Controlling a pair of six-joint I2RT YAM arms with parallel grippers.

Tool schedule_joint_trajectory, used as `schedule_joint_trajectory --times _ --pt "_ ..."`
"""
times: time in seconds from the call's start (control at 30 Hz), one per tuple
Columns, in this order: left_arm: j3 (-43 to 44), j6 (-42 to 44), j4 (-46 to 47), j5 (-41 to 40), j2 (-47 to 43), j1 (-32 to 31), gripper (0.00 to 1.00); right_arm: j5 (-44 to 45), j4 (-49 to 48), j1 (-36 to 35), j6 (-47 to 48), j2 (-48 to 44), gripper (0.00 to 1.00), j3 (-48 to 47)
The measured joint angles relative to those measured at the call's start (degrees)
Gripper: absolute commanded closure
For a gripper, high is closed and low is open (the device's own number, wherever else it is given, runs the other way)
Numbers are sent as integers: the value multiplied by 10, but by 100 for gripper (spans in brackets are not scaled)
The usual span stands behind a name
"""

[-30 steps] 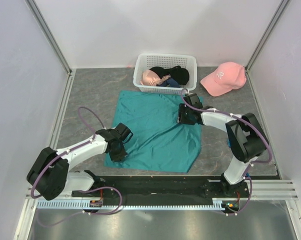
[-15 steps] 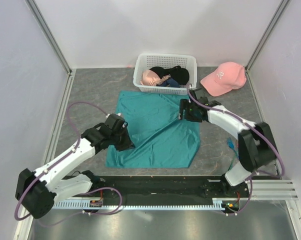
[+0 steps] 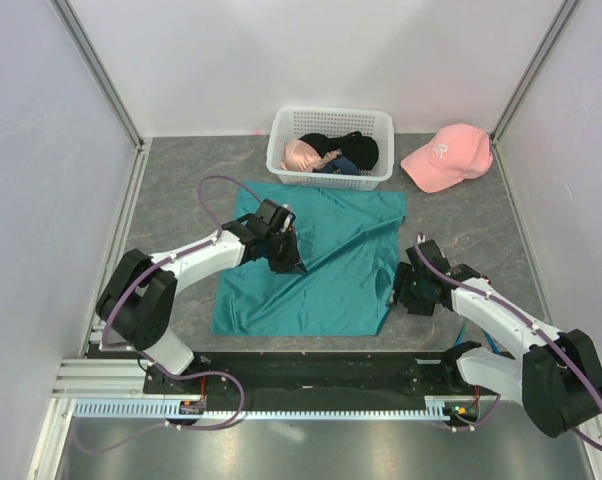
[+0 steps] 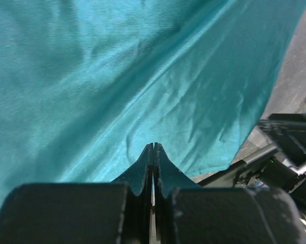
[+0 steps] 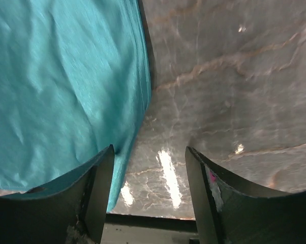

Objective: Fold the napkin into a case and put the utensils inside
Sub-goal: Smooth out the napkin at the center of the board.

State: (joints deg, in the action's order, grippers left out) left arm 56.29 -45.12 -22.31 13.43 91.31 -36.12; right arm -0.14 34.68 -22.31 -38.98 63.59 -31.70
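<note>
Top: teal napkin [image 3: 331,285] lies mid-table, not yet a case; soft, light, slumps, so take it by edges or corners. L gripper [image 3: 289,262] sits just 9 o'clock of its middle, R gripper [image 3: 399,292] at its 4 o'clock edge.
L wrist: shut, empty, above thin, sheeny, wrinkled cloth.
R wrist: jaws apart, empty, over glossy marbled table [image 5: 234,76].

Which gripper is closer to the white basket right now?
Left. The left gripper, shut and empty above the napkin mid-cloth, sits a short way in front of the basket; the right gripper is open at the napkin's near right edge, farther from the basket.
</note>
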Motion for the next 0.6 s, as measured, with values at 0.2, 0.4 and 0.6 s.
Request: schedule_joint_trajectory --times 0.2,0.4,0.6 --pt "-9 0 29 21 1 0 98 -33 -23 -5 -21 -13 47 33" --pt "-24 0 35 22 -2 0 98 -76 -63 -18 -37 -19 67 51" --pt "-33 0 41 22 -4 0 98 -117 -102 -60 -47 19 67 23"
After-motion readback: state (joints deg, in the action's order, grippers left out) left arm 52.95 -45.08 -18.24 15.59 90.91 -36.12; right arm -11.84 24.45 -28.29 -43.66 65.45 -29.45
